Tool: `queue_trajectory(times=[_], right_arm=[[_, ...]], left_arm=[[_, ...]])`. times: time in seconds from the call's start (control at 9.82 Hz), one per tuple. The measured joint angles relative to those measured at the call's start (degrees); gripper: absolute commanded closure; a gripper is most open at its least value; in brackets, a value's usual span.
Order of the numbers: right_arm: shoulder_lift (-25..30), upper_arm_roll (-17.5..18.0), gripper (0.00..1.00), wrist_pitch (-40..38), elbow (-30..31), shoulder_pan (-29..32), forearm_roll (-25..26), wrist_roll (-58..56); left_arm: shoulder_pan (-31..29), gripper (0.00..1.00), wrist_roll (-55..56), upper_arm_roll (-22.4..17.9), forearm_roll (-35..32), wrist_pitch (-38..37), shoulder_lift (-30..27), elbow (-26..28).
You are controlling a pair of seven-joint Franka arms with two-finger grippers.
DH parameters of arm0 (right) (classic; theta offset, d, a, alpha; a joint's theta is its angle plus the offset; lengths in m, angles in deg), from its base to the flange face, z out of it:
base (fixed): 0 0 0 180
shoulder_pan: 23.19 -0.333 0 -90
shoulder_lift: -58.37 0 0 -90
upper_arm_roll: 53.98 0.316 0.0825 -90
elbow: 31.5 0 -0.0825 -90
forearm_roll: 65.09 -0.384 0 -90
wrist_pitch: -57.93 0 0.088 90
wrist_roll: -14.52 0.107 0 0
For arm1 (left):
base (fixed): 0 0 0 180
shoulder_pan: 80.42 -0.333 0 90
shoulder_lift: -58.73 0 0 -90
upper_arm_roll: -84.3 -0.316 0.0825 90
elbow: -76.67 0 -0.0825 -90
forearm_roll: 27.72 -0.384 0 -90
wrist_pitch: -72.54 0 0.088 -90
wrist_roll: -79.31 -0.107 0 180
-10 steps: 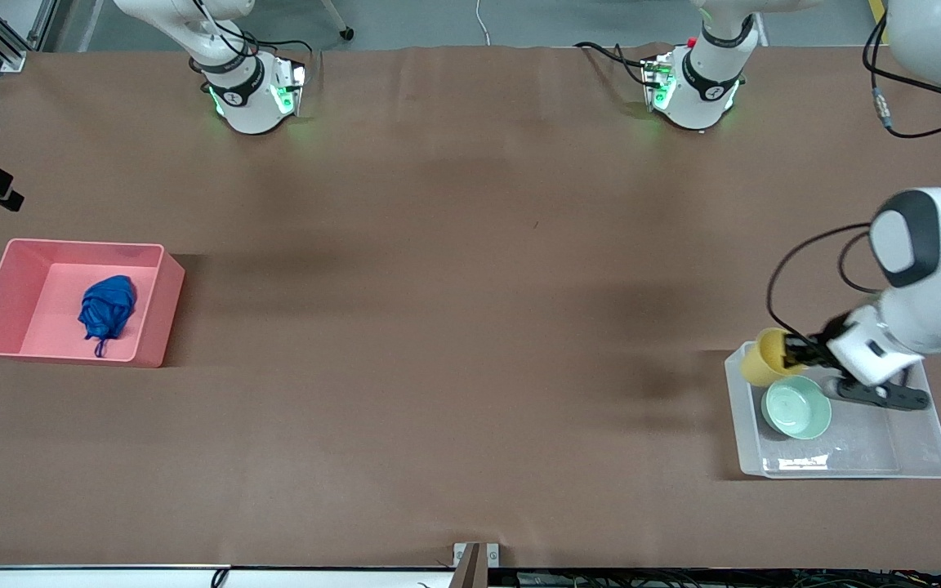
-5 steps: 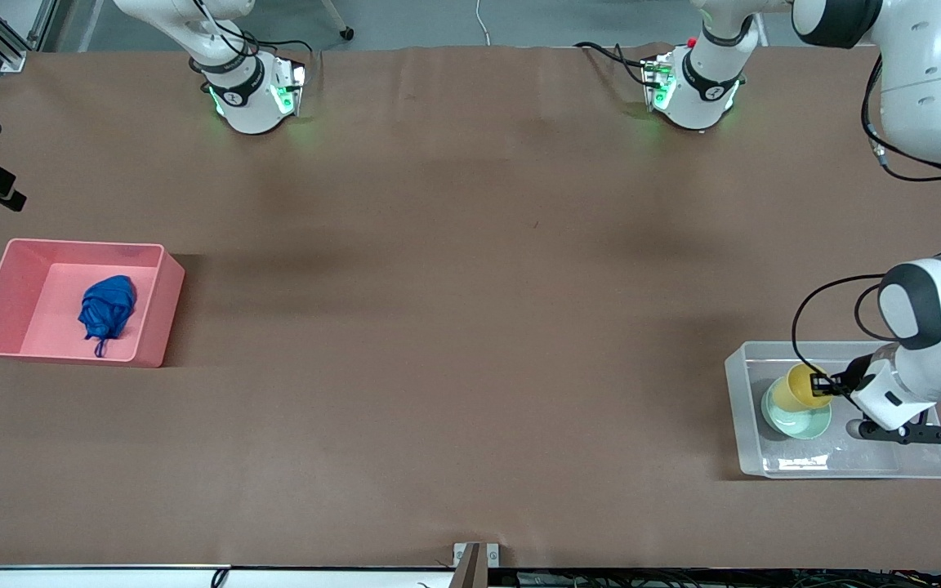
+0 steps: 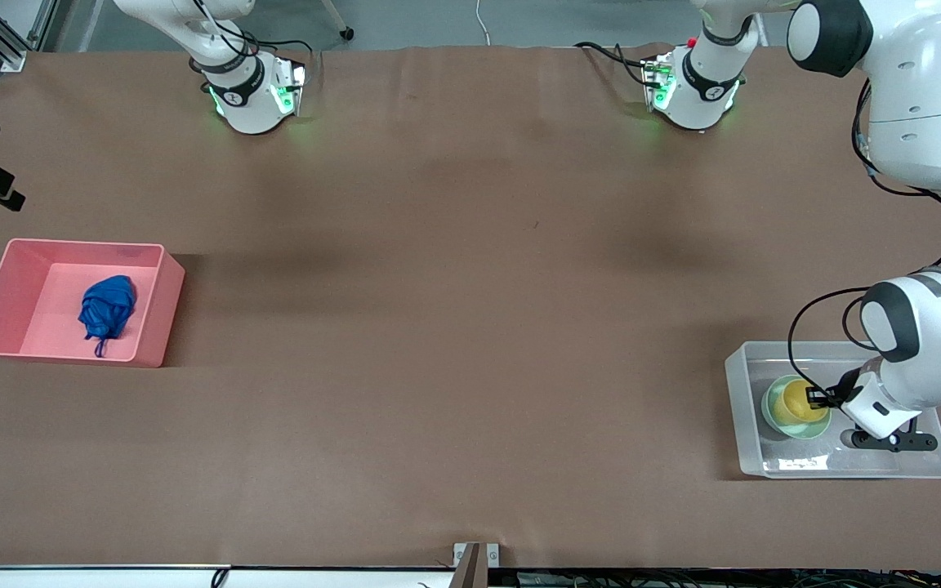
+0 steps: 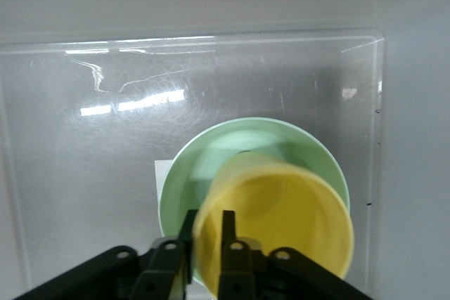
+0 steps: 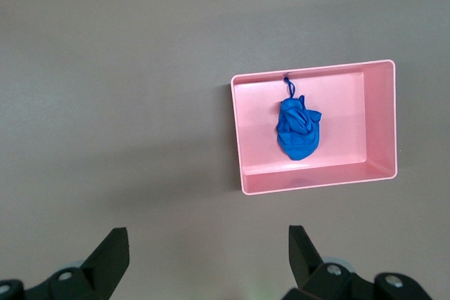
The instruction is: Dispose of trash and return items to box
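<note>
The clear box (image 3: 916, 461) stands toward the left arm's end of the table, near the front camera. The mint-green bowl (image 3: 771, 416) lies in it. The yellow cup (image 3: 791, 400) is inside the bowl, and my left gripper (image 3: 818, 398) is starting to open at its rim. In the left wrist view the cup (image 4: 281, 219) is tilted in the bowl (image 4: 211, 166), one finger inside the rim and one outside, in my left gripper (image 4: 208, 226). The blue cloth wad (image 3: 106, 304) lies in the pink bin (image 3: 156, 314); it also shows in the right wrist view (image 5: 298, 128). My right gripper (image 5: 208, 244) is open, high over the table.
The pink bin (image 5: 242, 138) stands toward the right arm's end of the table. Both arm bases are at the table's edge farthest from the front camera. The brown table (image 3: 470, 327) is bare between the two bins.
My left gripper has carried the yellow cup from over the box's corner down into the mint-green bowl. The right arm has not moved.
</note>
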Motion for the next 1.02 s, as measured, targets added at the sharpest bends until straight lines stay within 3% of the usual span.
queue_trajectory(times=[0.2, 0.41, 1.02], right_arm=[[0.00, -0.02, 0.00, 0.00, 0.00, 0.00, 0.00, 0.00], [0.00, 0.00, 0.00, 0.03, -0.02, -0.01, 0.00, 0.00], [-0.02, -0.06, 0.00, 0.02, -0.04, -0.04, 0.00, 0.00]], left_arm=[[0.08, 0.00, 0.02, -0.01, 0.00, 0.53, -1.79, -1.84], [0.50, 0.00, 0.06, 0.30, 0.00, -0.38, -8.54, -2.02], [1.03, 0.00, 3.36, 4.77, -4.97, -20.81, -40.55, 11.71]])
